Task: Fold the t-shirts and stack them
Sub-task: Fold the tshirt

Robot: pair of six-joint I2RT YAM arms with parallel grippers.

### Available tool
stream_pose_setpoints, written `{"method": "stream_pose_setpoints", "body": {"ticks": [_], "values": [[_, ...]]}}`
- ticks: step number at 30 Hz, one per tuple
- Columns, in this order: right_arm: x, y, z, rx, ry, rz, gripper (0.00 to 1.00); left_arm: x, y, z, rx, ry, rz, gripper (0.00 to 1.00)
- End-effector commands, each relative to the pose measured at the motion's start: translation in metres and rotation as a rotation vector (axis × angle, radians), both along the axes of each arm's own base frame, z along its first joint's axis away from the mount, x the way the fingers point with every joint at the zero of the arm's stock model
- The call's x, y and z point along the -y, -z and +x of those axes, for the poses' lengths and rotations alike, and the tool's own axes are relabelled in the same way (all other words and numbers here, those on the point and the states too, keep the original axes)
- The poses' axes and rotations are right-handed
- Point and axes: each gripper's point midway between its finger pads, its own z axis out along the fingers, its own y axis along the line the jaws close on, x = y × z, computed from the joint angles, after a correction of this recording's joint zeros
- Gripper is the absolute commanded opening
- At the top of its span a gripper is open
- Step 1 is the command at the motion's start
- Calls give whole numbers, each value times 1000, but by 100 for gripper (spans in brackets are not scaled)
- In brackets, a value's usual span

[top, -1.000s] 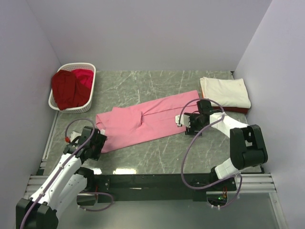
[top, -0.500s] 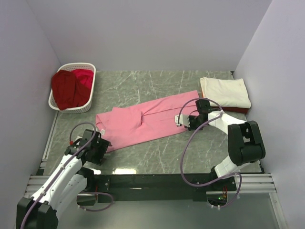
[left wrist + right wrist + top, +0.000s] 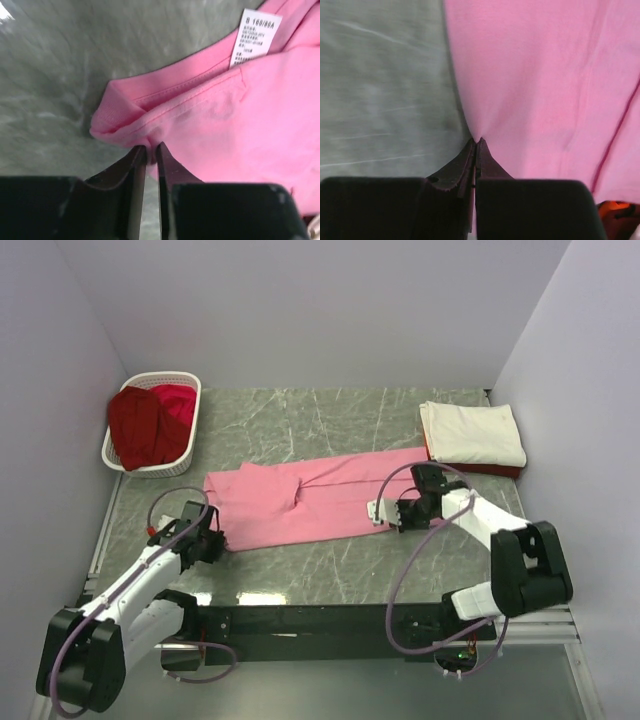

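The pink t-shirt (image 3: pixel 310 498) lies spread as a long band across the middle of the green marbled table (image 3: pixel 330 420), running from about 8 o'clock to about 3 o'clock in the overhead view, with a crease near its centre. The left gripper (image 3: pixel 212 537) sits low at the shirt's 8 o'clock end. Its wrist view shows the left gripper (image 3: pixel 149 150) with both dark fingers clenched on a rolled edge of the pink t-shirt (image 3: pixel 240 110), a thin fold of cloth pinched between them. A white size label (image 3: pixel 254 39) stands out of the seam toward 1 o'clock in that view. The right gripper (image 3: pixel 392 512) is at the shirt's near edge toward 4 o'clock. From the right wrist, the right gripper (image 3: pixel 476 145) has its fingers pressed tightly together on the border of the pink t-shirt (image 3: pixel 545 75), and the cloth puckers in toward the tips, with bare table at 9 o'clock of them. At 2 o'clock on the table a folded cream-white t-shirt (image 3: pixel 472 433) rests on top of a red garment (image 3: pixel 490 472), of which only a narrow strip shows along the near side. At 10 o'clock a white slatted basket (image 3: pixel 150 468) holds a dark red t-shirt (image 3: pixel 138 428) and, touching it toward 1 o'clock, a crimson t-shirt (image 3: pixel 178 403).
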Motion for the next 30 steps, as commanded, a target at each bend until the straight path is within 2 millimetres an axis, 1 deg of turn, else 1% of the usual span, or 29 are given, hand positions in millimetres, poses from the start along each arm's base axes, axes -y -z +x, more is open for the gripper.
{"method": "stream_pose_setpoints", "body": {"ticks": [1,3,4,5,6,7,8,10,12,13,14,15,16,17,18,19,20,21,22,23,24,25,26,27,28,29,30], "values": [[-10,-6,-47,-66,-115,6,0,-30,-24,24,95,-49,155,19],[-14,-6,-70,-91,-153,-4,0,-36,-34,37,127,-31,191,18],[-17,-6,-76,-95,-168,-8,0,-42,-38,43,134,-43,203,18],[-29,-6,-89,-112,-199,-8,0,-45,-41,51,125,-24,228,18],[-31,-6,-100,-130,-216,-10,0,-44,-43,60,140,-14,220,18],[-38,-6,-110,-148,-238,2,0,-50,-44,67,140,-20,221,18],[-46,-5,-123,-176,-256,8,0,-49,-40,73,119,23,231,18],[-56,-7,-139,-203,-282,29,0,-44,-41,86,132,61,201,20],[-65,-11,-149,-214,-282,46,12,-40,-41,95,125,126,204,21],[-67,-13,-150,-221,-262,55,23,-34,-46,100,133,157,182,24],[-74,-22,-148,-212,-258,76,36,-32,-49,101,142,208,195,26],[-79,-30,-144,-196,-239,101,38,-28,-52,102,148,246,179,29],[-85,-38,-139,-201,-167,129,40,-27,-63,105,172,272,185,41],[-98,-57,-122,-160,-133,175,41,-26,-68,104,185,319,206,50],[-105,-67,-114,-155,-103,201,41,-25,-76,104,205,342,214,57],[-112,-76,-106,-169,-49,230,44,-24,-90,103,238,381,236,66],[-130,-92,-91,-183,-34,285,45,-24,-99,103,254,406,250,69],[-137,-98,-81,-225,48,320,46,-23,-114,106,289,429,266,71],[-147,-104,-71,-256,102,350,47,-22,-128,103,331,475,291,72],[-167,-109,-46,-279,149,381,47,-20,-137,102,359,508,305,72],[-176,-111,-34,-350,244,411,47,-16,-158,100,435,549,324,73],[-185,-113,-22,-397,286,433,47,-16,-167,98,475,604,368,75],[-205,-114,5,-435,330,463,47,-10,-179,97,531,649,375,84],[-212,-115,17,-513,424,494,47,-8,-193,92,595,676,403,90],[-228,-136,41,-504,432,545,50,-8,-200,90,626,710,445,91],[-237,-110,55,-572,497,519,50,-8,-207,88,655,724,471,91],[-244,-109,69,-604,573,528,51,-9,-212,84,685,732,497,90]]}}
